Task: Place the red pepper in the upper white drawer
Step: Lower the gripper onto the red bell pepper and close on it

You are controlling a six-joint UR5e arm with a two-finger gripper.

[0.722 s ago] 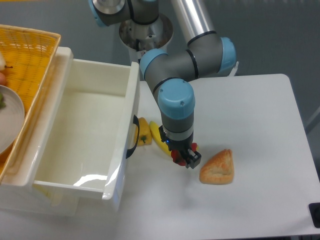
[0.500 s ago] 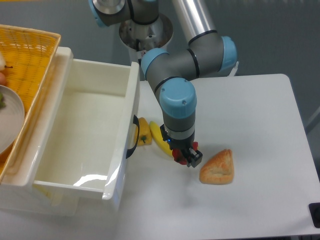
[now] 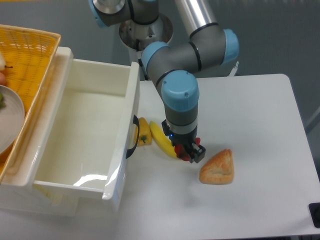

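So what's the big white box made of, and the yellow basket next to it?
The upper white drawer looks like glossy plastic: its smooth walls show bright reflections, and the curved handle on its front looks like black plastic. The yellow basket looks woven, maybe from wicker or plastic strands; its criss-cross weave shows, but the exact fibre cannot be told.

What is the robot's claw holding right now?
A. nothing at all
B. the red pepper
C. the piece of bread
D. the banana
B: red shows between the fingers of the gripper, so it grips the red pepper, while the banana and the bread lie on the table.
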